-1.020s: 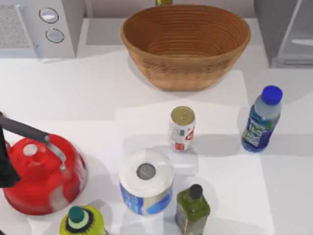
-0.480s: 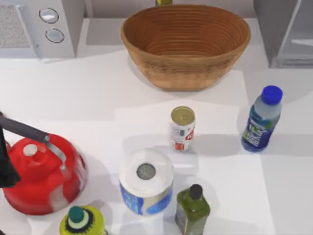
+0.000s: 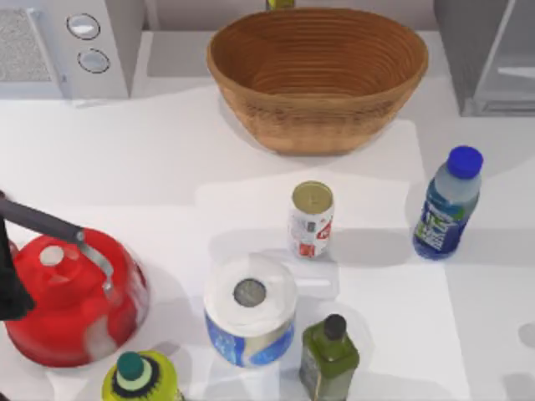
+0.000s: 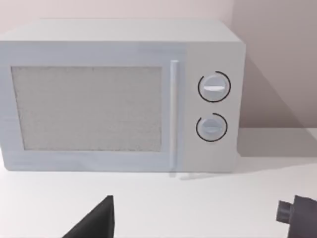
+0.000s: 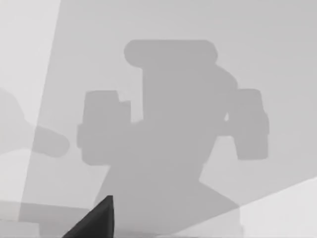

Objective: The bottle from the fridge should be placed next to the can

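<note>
On the white counter (image 3: 150, 159) the bottle (image 3: 448, 203) stands upright right of the can (image 3: 311, 219), apart; either hand's state I cannot tell.

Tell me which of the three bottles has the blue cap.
The clear bluish bottle standing alone right of the can. The dark green bottle has a black cap, the yellow-green bottle a teal one.

Of the left arm (image 3: 10, 267), a matte black, tapering link rises beside the red kettle (image 3: 71, 301). In front of the microwave (image 4: 119, 94), the left gripper's black part in view is a pointed wedge-shaped finger (image 4: 96, 220).
</note>
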Available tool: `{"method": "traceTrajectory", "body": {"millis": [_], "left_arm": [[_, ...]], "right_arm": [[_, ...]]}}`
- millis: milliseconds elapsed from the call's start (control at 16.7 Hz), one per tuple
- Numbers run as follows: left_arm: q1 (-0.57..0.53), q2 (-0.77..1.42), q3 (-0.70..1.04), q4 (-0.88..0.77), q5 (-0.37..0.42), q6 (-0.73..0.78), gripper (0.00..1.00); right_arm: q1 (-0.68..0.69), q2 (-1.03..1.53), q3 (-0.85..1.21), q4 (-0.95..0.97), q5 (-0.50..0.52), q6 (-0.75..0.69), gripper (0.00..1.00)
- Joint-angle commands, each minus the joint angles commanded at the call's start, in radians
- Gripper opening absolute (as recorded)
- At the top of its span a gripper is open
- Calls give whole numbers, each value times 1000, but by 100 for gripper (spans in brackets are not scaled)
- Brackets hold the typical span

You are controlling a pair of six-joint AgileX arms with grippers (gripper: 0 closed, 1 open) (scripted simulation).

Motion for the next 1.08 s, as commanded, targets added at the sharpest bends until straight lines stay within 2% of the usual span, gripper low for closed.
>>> {"method": "traceTrajectory", "body": {"millis": [660, 900, 1080], "left_arm": [[0, 0, 0, 0, 0, 0, 100], [0, 0, 0, 0, 0, 0, 100], [0, 0, 0, 0, 0, 0, 100]], "right_arm": [[-1031, 1205, 359, 9, -520, -1185, 100], [-1275, 1474, 427, 58, -648, -1449, 100], [-1361, 1566, 451, 83, -697, -1538, 100]]}}
